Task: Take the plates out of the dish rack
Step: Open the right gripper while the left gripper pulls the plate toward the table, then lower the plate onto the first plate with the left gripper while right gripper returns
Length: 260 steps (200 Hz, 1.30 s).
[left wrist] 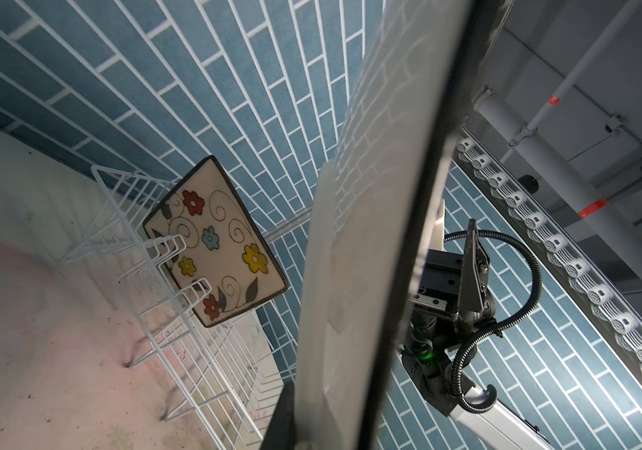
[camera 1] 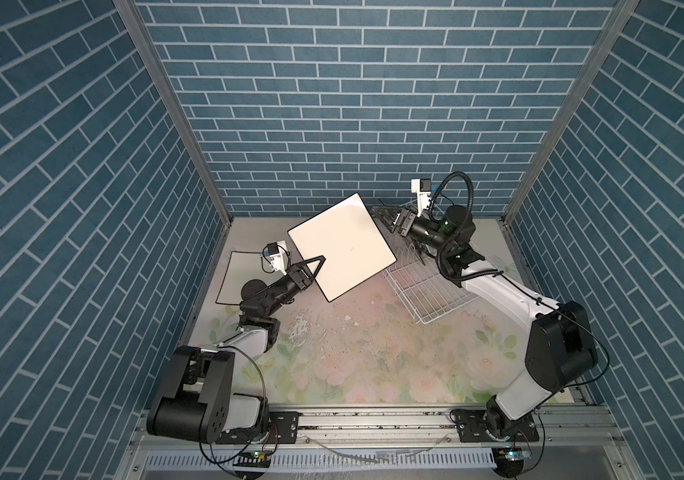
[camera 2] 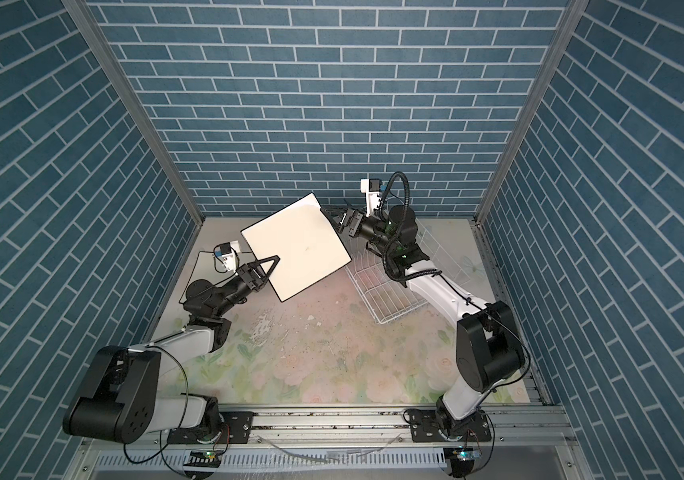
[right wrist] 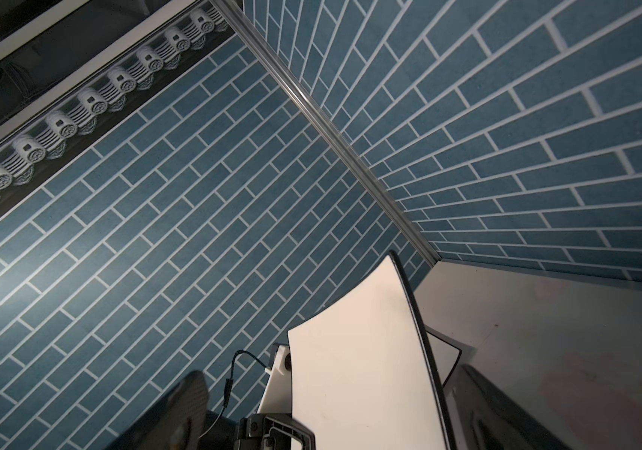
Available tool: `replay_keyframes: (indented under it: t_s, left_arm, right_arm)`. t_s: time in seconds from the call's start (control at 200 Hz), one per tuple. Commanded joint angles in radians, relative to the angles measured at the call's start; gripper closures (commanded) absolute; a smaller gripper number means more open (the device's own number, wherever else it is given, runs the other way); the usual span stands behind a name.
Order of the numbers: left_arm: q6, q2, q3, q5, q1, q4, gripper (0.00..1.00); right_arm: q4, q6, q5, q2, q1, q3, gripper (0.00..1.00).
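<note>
A square white plate (camera 1: 344,245) (camera 2: 298,249) with a black rim hangs tilted above the table. My left gripper (camera 1: 318,262) (camera 2: 273,262) is shut on its near left edge; the left wrist view shows that edge (left wrist: 350,311) running between the jaws. My right gripper (camera 1: 388,218) (camera 2: 338,220) is open at the plate's far right edge. In the right wrist view its fingers (right wrist: 190,409) stand wide on either side of the plate (right wrist: 362,370) without touching it. A cream flowered plate (left wrist: 214,241) stands in the white wire dish rack (camera 1: 427,291) (camera 2: 386,295) (left wrist: 147,253).
Another white black-rimmed plate (camera 1: 240,274) (camera 2: 203,270) (right wrist: 448,358) lies flat on the table at the far left, partly under my left wrist. Blue brick walls close in the back and both sides. The floral table mat (camera 1: 352,353) spreads across the front.
</note>
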Motion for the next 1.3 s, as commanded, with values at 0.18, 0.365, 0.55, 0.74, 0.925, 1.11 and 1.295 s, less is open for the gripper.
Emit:
replay_keyframes:
  t_s: [0.18, 0.365, 0.55, 0.74, 0.925, 1.11, 1.295]
  left_arm:
    - [-0.052, -0.069, -0.035, -0.109, 0.083, 0.158, 1.0]
    - [-0.05, -0.113, -0.058, -0.126, 0.112, 0.127, 1.0]
    - [-0.016, -0.208, -0.099, -0.22, 0.129, -0.047, 1.0]
    - [0.094, -0.398, -0.118, -0.379, 0.134, -0.381, 1.0]
    - [0.144, -0.538, -0.156, -0.541, 0.135, -0.551, 1.0]
    - [0.106, -0.541, -0.205, -0.606, 0.147, -0.481, 1.0]
    - [0.022, -0.408, -0.199, -0.544, 0.207, -0.318, 1.0]
  right_arm:
    - [0.084, 0.023, 0.083, -0.069, -0.041, -0.093, 0.01]
    - [0.122, 0.008, 0.109, -0.107, -0.056, -0.168, 0.01]
    - [0.095, -0.074, 0.168, -0.178, -0.06, -0.259, 0.01]
    - [0.064, -0.13, 0.209, -0.273, -0.061, -0.336, 0.01]
    - [-0.073, -0.238, 0.211, -0.355, -0.061, -0.346, 0.01]
    - [-0.097, -0.256, 0.196, -0.405, -0.06, -0.371, 0.01]
    - [-0.095, -0.257, 0.197, -0.436, -0.06, -0.399, 0.01]
